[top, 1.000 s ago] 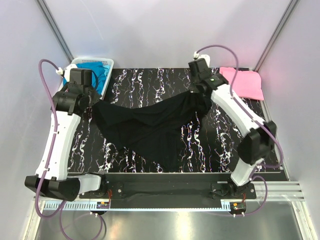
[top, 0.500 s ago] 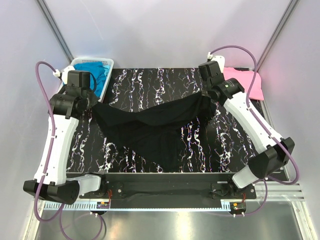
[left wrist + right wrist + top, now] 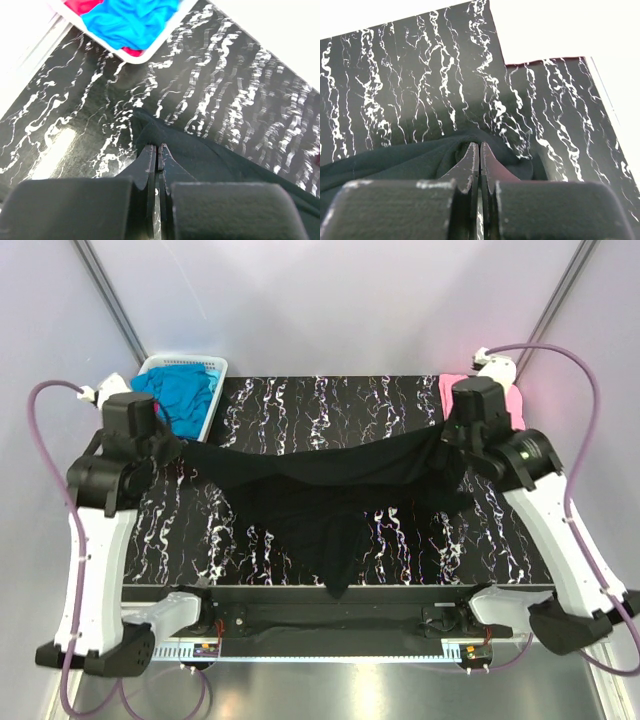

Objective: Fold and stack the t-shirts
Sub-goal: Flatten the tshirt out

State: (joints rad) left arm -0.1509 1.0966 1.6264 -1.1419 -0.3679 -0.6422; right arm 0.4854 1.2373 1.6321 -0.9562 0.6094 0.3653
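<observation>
We see left gripper [image 3: 154,150], right gripper [image 3: 479,147] both clenched on black t-shirt [image 3: 330,495] edges (stretched taut); overpull risks slip.

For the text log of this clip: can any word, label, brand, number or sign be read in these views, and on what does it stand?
None can be read in any view.
The black cloth t-shirt, bright blue t-shirt, pink t-shirt and white slotted plastic basket show no print or tag.
The small electronic boards by the arm bases are too small to read.
</observation>
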